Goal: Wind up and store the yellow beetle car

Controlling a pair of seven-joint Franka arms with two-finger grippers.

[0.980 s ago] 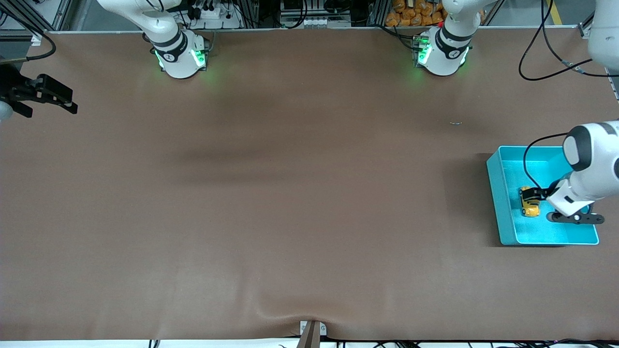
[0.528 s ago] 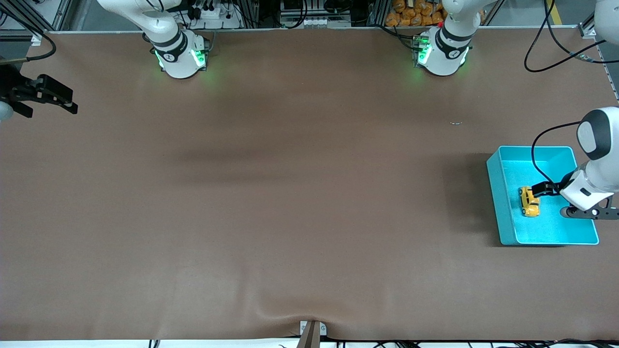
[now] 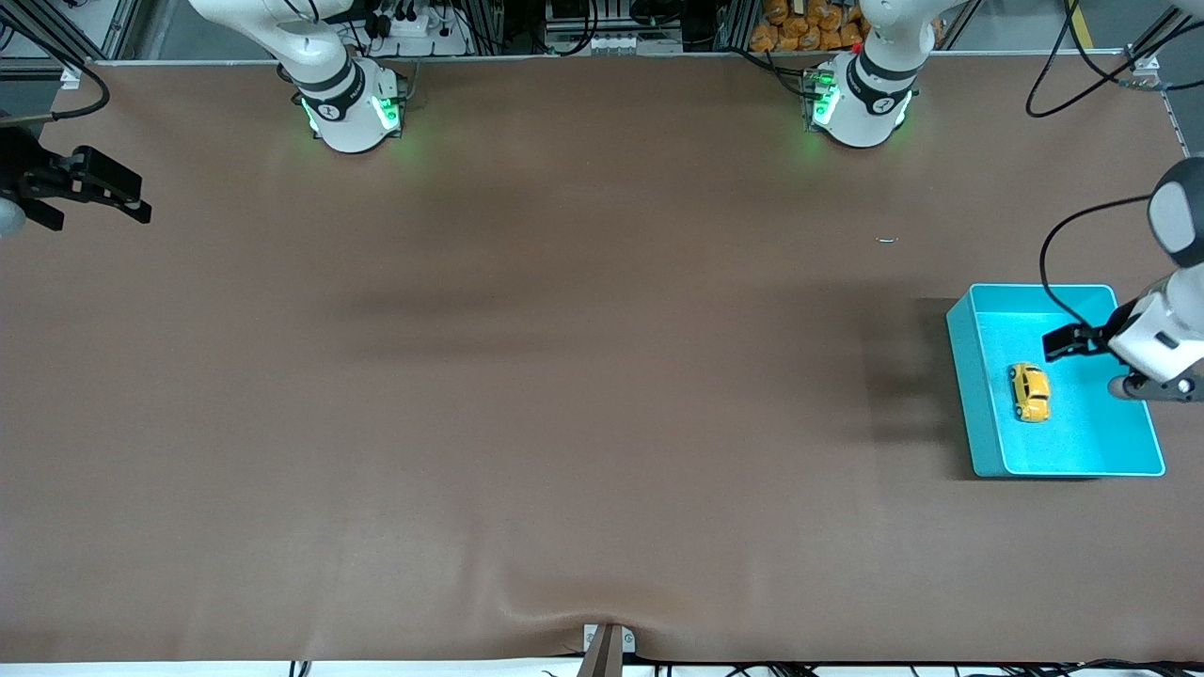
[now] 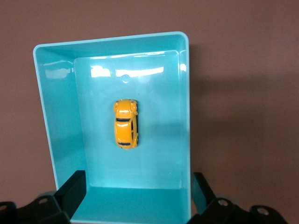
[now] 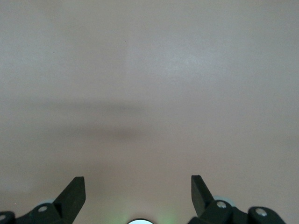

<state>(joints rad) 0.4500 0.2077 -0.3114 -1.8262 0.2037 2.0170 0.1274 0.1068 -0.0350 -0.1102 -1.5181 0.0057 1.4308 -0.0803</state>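
Left pincer (image 3: pixel 1082 362) hangs over the turquoise bin (image 3: pixel 969 376), fingers spread wide w/ nothing between them. Both fingertips (image 4: pixel 74 186) show in the left wrist view, framing the bin's near wall; neither touches the car or the bin as far as the views show. Left arm comes in from the edge of the front view at its own end of the tabletop (image 3: pixel 564 376), w/ a black cable looping over the bin's corner.

Yellow beetle car (image 3: pixel 1029 391) sits inside the bin on the floor, roughly mid-bin, wheels down, free of all walls. In the left wrist view the car (image 4: pixel 126 123) lies lengthwise along the bin's longer axis, dark windows visible on top. Bin (image 4: pixel 184 93) is rectangular, rounded corners, glossy inside, nothing else in it.

Bin stands on the tabletop at the left arm's end, nearer to the front camera than the left arm's base.

Right pincer (image 3: pixel 99 193) waits over the right arm's end of the tabletop, well apart from bin & car. Its fingers (image 5: pixel 74 191) are also spread wide, empty; right wrist view shows only bare brown tabletop (image 5: pixel 149 93) below.
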